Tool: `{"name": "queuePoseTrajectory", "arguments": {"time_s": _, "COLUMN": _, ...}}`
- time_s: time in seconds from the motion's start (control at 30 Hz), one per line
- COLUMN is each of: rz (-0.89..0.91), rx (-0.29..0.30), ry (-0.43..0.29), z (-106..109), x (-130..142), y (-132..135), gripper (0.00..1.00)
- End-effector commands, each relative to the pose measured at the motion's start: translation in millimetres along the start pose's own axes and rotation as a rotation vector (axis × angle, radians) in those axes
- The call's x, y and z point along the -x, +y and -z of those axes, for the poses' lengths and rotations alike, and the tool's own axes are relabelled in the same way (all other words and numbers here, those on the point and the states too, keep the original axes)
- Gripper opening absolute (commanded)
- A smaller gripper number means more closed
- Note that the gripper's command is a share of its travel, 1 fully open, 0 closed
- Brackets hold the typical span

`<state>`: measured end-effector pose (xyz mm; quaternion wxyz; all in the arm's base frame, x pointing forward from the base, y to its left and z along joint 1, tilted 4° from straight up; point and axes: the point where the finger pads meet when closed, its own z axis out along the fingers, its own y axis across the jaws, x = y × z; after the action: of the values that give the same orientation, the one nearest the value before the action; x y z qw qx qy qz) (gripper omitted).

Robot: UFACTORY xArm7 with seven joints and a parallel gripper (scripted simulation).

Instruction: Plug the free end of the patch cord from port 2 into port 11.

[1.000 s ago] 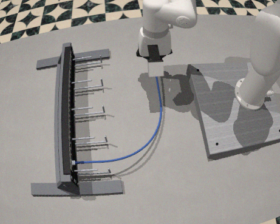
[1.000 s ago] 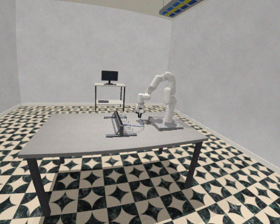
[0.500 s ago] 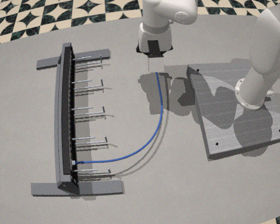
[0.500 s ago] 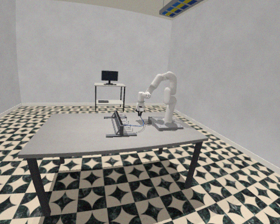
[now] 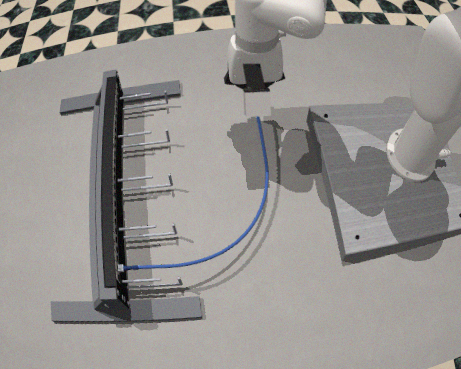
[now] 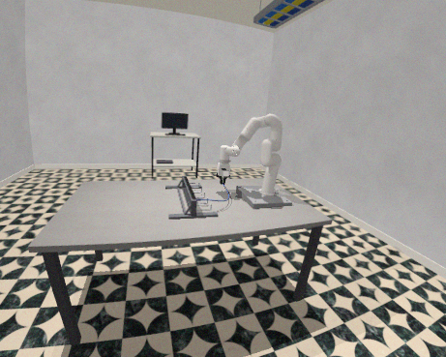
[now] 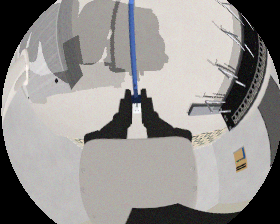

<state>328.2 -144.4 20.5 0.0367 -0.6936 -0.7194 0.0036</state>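
Note:
The blue patch cord [image 5: 267, 175] [image 7: 132, 45] runs from a plug [image 5: 121, 268] seated near the front end of the rack [image 5: 109, 175] [image 6: 187, 199] [image 7: 243, 60] and curves up to my gripper [image 6: 223, 183] [image 7: 136, 96]. The gripper is shut on the cord's free-end plug [image 7: 136, 107], whose clear body shows between the fingers, on the palm side of the fingertips, in the wrist view. The gripper is above the table, away from the rack on its cable-bar side. The fingers are hidden behind the hand in the top view. The port numbers and the plug's latch are too small to make out.
Several thin metal cable bars [image 5: 146, 188] stick out from the rack's port side. The rack stands on two flat feet [image 5: 169, 309] [image 5: 79, 104]. The arm's base plate [image 5: 409, 235] [image 6: 270, 201] is on the table [image 5: 264, 315] [image 6: 130, 227], across from the rack.

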Motion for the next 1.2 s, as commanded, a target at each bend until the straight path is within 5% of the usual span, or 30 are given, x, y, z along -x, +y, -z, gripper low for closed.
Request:
{"name": "queuePoseTrajectory", "arguments": {"time_s": 0.0, "rz": 0.000, "rx": 0.003, "ry": -0.002, "z": 1, "x": 1, "y": 1, "gripper": 0.00}}
{"name": "queuePoseTrajectory", "arguments": {"time_s": 1.17, "rz": 0.173, "rx": 0.004, "ry": -0.002, "z": 7, "x": -20, "y": 22, "gripper": 0.00}}
